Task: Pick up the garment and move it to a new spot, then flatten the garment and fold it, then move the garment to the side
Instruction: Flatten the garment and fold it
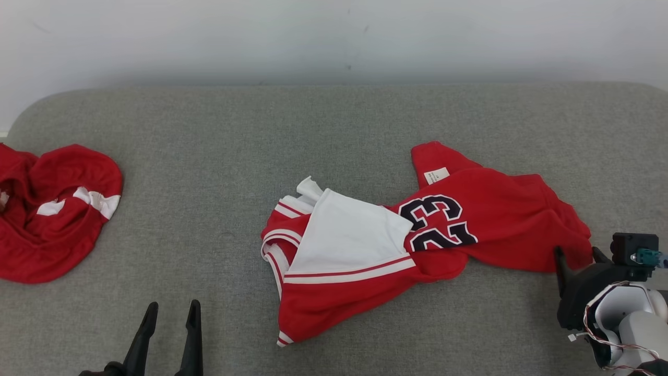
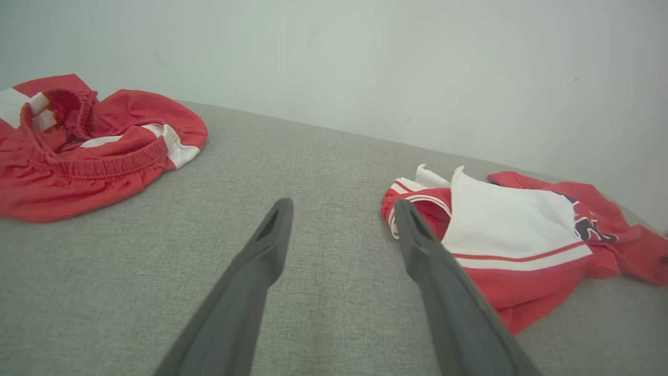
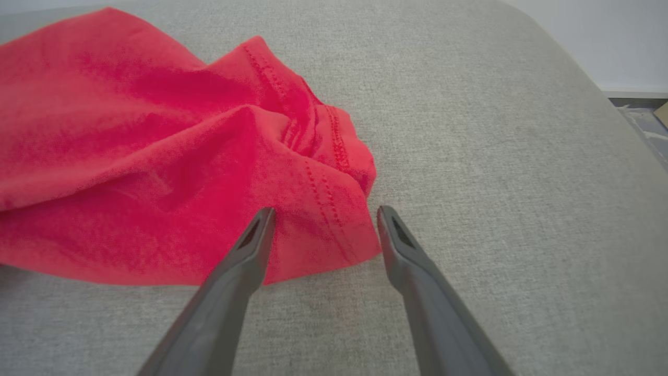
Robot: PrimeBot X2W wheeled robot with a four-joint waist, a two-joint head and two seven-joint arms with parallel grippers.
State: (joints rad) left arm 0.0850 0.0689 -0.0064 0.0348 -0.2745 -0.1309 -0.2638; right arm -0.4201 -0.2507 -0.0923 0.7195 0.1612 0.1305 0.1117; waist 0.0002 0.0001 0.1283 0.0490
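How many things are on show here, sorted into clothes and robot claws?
Red-and-white garments: 2, the jersey numbered 23 and the crumpled red garment
Grippers: 2, the left gripper and the right gripper, both open
Total: 4

**Head view.** Bright, even, diffuse light, seemingly from overhead, with no glare. The pale wall point(image 1: 334, 36) at 12 o'clock dims to a grey band where it meets the grey surface point(image 1: 209, 130). The red jersey point(image 1: 496, 219) casts only a thin, soft shadow along its 6 o'clock edge. Focus is sharp and the weave reads clearly.

**Left wrist view.** Wide-angle distortion tilts and bows the surface's far edge from 9 to 3 o'clock. The fingers point(image 2: 250, 277) of the left gripper point(image 2: 343, 203) blur toward 6 o'clock.

**Right wrist view.** Stitching is crisp at centre and the red is heavily saturated toward 9 o'clock. The fingers point(image 3: 229, 292) of the right gripper point(image 3: 326, 210) soften at 6 o'clock.
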